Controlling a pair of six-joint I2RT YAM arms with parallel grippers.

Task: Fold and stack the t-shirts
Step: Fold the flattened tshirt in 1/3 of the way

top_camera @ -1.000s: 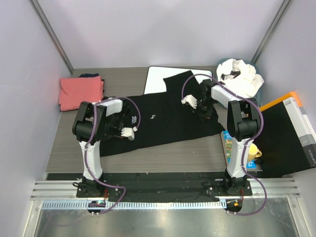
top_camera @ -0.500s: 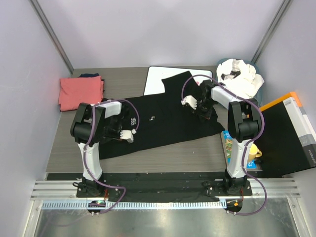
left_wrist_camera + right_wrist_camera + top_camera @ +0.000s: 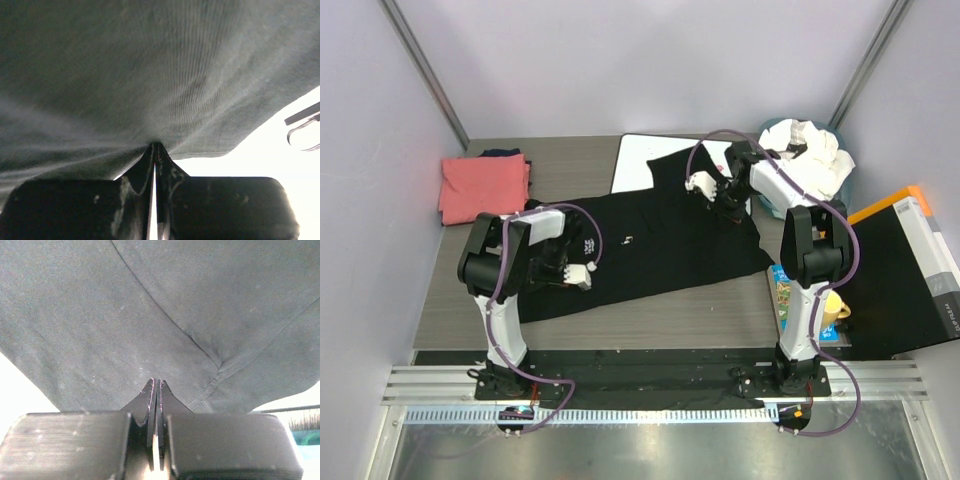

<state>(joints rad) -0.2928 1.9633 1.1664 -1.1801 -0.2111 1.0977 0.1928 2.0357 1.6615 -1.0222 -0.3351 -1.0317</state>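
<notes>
A black t-shirt (image 3: 655, 245) lies spread across the middle of the table, its far end draped over the white board. My left gripper (image 3: 552, 270) is shut on the shirt's left part; in the left wrist view the jaws (image 3: 155, 146) pinch a fold of the black cloth (image 3: 150, 75). My right gripper (image 3: 727, 195) is shut and empty above the shirt's far right part; the right wrist view shows its jaws (image 3: 156, 382) closed on nothing, above the cloth (image 3: 150, 305) near a seam. A folded coral-pink t-shirt (image 3: 484, 186) lies at the back left. White t-shirts (image 3: 810, 158) are piled in a basket at the back right.
The white board with a black rim (image 3: 642, 160) lies at the back centre, partly under the black shirt. A dark item (image 3: 503, 153) sits behind the pink shirt. At the right are a black panel with an orange edge (image 3: 900, 265), a yellow cup (image 3: 832, 310) and a colourful book (image 3: 785, 295).
My right gripper has moved toward the back of the table, leaving the shirt's right part where it lay. My left gripper has shifted slightly toward the front, still holding the cloth.
</notes>
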